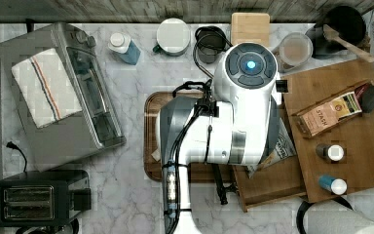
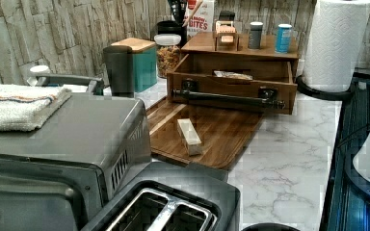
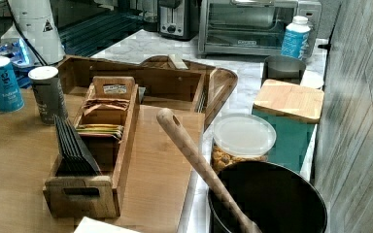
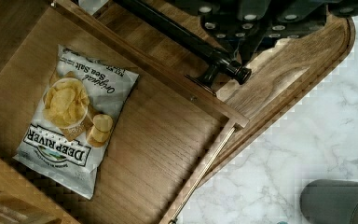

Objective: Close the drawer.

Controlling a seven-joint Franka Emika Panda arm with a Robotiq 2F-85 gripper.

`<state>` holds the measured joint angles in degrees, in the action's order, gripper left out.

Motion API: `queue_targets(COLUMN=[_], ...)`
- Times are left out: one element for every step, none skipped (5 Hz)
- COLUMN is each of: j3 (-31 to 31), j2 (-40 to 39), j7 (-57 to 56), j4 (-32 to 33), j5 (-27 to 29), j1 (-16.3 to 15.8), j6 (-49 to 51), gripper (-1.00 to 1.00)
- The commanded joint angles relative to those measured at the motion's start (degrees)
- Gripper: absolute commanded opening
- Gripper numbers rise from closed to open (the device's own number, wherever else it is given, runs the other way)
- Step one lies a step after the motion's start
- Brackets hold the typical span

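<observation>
The drawer [image 2: 231,91] of the light wooden box [image 2: 212,43] stands pulled out over the walnut tray, its black bar handle [image 2: 226,98] facing the left view's front. A Deep River chips bag [image 4: 74,126] lies flat on the drawer floor [image 4: 158,140]. In the wrist view my gripper [image 4: 256,18] hangs above the black handle [image 4: 191,42], on the outer side of the drawer's front wall and apart from it. In the top view my white arm [image 1: 233,107] covers much of the drawer [image 1: 272,180]; the bag's corner [image 1: 285,144] peeks out beside it.
A dark walnut tray [image 2: 212,130] carrying a small white block [image 2: 189,136] lies in front of the drawer. On the box top stand a tea organiser [image 1: 331,114] and two small canisters. A toaster oven [image 1: 63,97], a toaster [image 1: 34,200] and a paper towel roll [image 2: 335,43] ring the area.
</observation>
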<state>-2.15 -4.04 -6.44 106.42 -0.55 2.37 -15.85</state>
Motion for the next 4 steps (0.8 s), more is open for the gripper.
queue_targets(j3=[0.0, 1.1, 3.0, 4.8], j2=[0.0, 2.9, 5.5, 6.8], j7=[0.0, -3.9, -6.7, -3.7], j4=[0.7, 5.7, 10.5, 12.8], j5=[0.0, 1.5, 2.5, 1.1], j1=[0.0, -0.7, -2.7, -5.1], j6=[0.0, -4.3, -9.8, -12.5], gripper=[-1.0, -1.0, -1.0, -1.0])
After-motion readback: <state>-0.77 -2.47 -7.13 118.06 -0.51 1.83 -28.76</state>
